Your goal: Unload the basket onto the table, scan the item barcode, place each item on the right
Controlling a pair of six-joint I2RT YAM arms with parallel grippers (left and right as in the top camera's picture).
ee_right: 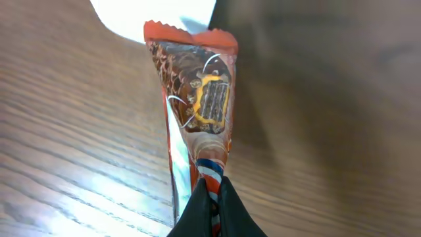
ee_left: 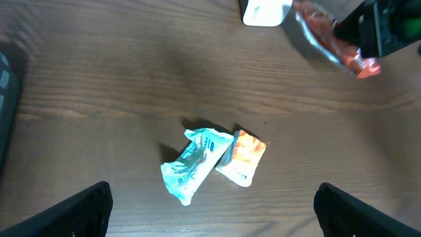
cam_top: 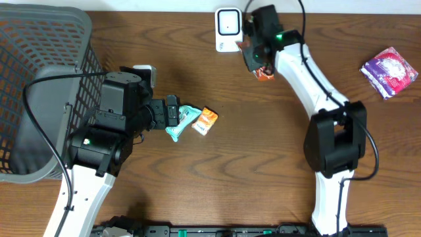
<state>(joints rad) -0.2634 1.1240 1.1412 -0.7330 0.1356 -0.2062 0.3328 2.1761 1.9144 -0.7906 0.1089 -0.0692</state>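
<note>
The right gripper (ee_right: 212, 201) pinches the snack packet (ee_right: 200, 99) by its middle — a crimped end left free — just beside the white scanner (cam_top: 228, 26), presumably so its barcode can be read.

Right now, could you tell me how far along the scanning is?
Done: the right claw is shut on the red-brown foil snack packet. In hand: presenting it at the white scanner box. Left: teal packet and orange packet wait below the open left claw.

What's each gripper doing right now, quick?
Left gripper: open, holding nothing.
Right gripper: shut on the red-brown foil snack packet.
</note>
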